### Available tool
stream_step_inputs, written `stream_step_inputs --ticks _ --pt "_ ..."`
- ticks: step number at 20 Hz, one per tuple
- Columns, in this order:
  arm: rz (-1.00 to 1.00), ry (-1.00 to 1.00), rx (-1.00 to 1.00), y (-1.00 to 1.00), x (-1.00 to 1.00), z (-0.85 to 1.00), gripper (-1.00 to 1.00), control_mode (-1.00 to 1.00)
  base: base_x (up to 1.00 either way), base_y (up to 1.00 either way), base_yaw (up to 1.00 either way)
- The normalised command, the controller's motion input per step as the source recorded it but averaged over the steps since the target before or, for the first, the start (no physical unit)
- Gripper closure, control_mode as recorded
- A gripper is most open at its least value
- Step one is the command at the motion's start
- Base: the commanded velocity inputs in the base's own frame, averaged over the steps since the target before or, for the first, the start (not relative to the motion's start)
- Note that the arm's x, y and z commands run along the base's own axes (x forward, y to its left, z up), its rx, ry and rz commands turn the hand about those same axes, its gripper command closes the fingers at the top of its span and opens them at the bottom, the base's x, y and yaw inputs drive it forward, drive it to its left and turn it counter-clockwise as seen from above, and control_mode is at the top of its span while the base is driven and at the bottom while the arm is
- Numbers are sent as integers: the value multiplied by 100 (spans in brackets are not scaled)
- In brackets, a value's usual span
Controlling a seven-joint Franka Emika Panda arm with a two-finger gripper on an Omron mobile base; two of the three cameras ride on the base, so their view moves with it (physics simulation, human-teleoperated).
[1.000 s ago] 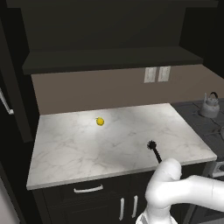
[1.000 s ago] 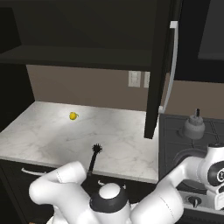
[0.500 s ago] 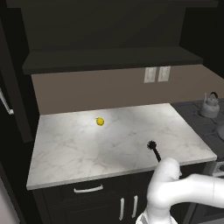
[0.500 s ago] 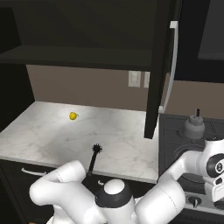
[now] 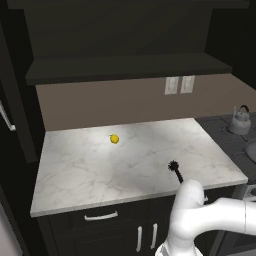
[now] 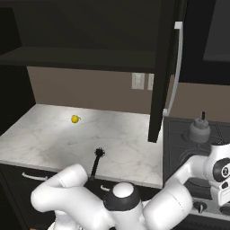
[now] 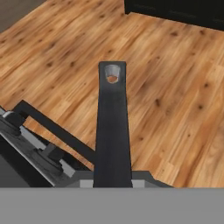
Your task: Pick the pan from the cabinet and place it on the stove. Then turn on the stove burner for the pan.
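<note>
Apparently the step in hand is to set the shallow round dark grey pan on the dark grey-black cooktop (image 6: 179, 134), at the right of the white marble counter (image 5: 125, 165). To do it well, I think the arm should keep the pan level, bring it over a near burner well apart from the small silver kettle (image 6: 200, 130) at the far side, and lower it until the bottom lies flat before letting go. After that comes the knob row (image 6: 200, 207) on the stove front.

In the hand view the pincer (image 7: 113, 180) is closed tight on the long flat dark handle (image 7: 113, 122) of the pan, which points away over the wooden floor (image 7: 175, 87). The fingertips themselves are hidden under it. A pale curved edge (image 5: 252, 150) at the right border of the left base view, over the cooktop, is probably the pan's rim, but I cannot tell if it already touches the stove. The tall black-brown wall cabinet (image 6: 161, 67) stands with its door open.
</note>
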Motion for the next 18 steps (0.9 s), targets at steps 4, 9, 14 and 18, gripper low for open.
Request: stream_step_inputs --ticks 4,9,14,18 --pt "0 0 0 -11 21 -23 100 -100 0 0 0" --pt "-1 0 0 -11 21 -21 100 -100 0 0 0" --pt "-2 0 0 -13 14 -14 100 -100 0 0 0" --pt "-2 0 0 -5 12 -16 100 -100 0 0 0"
